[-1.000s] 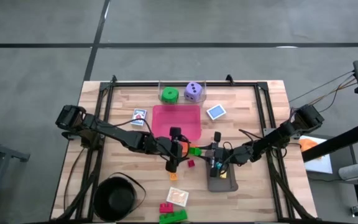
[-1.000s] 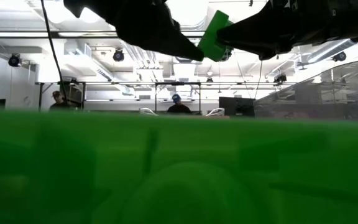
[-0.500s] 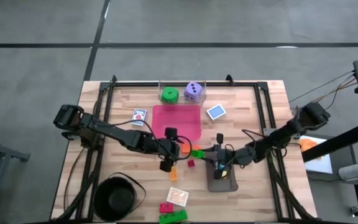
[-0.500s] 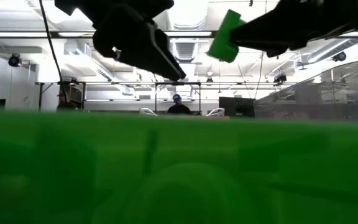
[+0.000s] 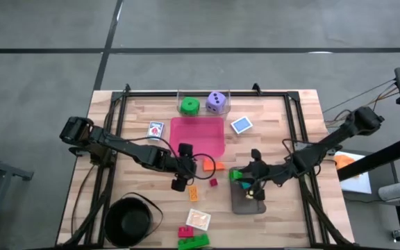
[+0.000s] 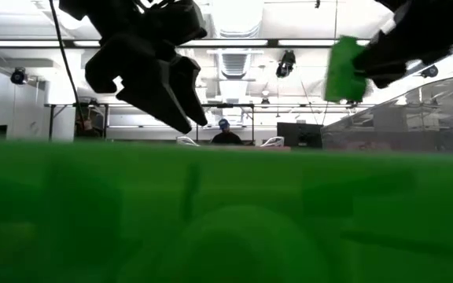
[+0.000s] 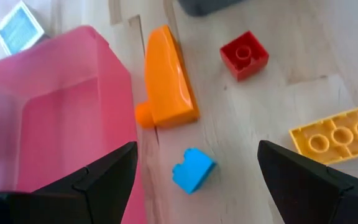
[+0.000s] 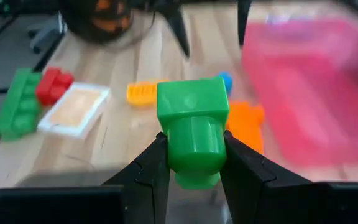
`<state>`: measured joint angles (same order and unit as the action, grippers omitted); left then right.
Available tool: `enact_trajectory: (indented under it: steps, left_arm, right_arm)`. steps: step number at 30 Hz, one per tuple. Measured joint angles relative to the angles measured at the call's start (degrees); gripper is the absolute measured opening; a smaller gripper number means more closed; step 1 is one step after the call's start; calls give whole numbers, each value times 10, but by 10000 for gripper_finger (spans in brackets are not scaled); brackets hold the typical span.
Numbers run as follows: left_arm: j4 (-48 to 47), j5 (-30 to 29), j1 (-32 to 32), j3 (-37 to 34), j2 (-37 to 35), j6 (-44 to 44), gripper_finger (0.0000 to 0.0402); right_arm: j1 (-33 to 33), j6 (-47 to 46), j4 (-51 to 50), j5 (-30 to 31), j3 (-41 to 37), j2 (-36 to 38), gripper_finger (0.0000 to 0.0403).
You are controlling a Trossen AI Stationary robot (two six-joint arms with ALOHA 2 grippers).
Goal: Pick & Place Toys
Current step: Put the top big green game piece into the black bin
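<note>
My right gripper is shut on a green brick, held in the air just off the far left corner of the grey tray. The brick also shows in the high view and the low view. My left gripper is open and empty. It hangs above a small blue brick, beside the pink tray. An orange brick, a red brick and a yellow brick lie flat on the wood in front of it. My right gripper pinches the green brick between its two fingers, on the sides of its round lower part. The fingers come from the table's right side. The brick is lifted clear of the table, its square end pointing away from the gripper.
A clear tray at the far edge holds a green die and a purple die. Blue cards lie beside the pink tray. An orange card, red and green bricks and the black bowl are near the front edge.
My right gripper has carried the green brick toward the table's right edge, away from the pink tray, still clear of the table. My left gripper has drawn back toward the table's left and come lower, leaving the orange brick in plain view on the wood.
</note>
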<state>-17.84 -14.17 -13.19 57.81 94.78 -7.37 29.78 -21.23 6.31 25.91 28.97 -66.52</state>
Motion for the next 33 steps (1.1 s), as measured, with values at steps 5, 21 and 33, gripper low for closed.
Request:
enact_trajectory:
  steps: [5,21,33]
  left_arm:
    - [-15,2,0,0,0,0,333]
    - [-75,2,0,0,0,17,333]
    - [-82,2,-1,0,0,20,333]
  right_arm:
    - [2,-65,-147,-27,38,24,110]
    - [2,-121,-357,-130,166,-106,110]
    - [3,-140,-369,-133,192,-161,262]
